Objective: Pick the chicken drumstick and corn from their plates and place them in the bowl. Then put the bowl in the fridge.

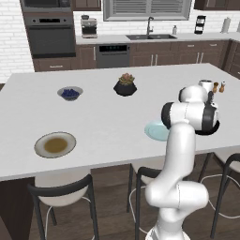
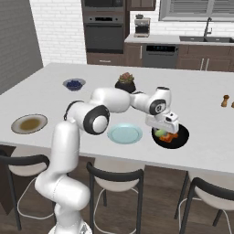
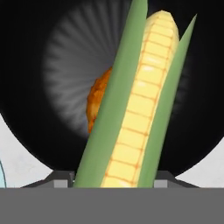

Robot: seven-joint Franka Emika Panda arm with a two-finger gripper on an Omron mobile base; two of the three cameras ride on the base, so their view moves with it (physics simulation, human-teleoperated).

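A wide white worktop ran across the kitchen in the left base view, the grey-rimmed plate holding a brown sauce and the light blue plate beside the arm. From the right base view, the tool hung directly over the black bowl. In the hand view, the corn sat clamped between the tool's tips, long axis level over the bowl, chicken drumstick right beneath.

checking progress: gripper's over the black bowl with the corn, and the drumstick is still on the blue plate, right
Not quite. The drumstick already lies in the black bowl, as the hand view shows; the blue plate is bare. The rest stands: the gripper is over the bowl with the corn.
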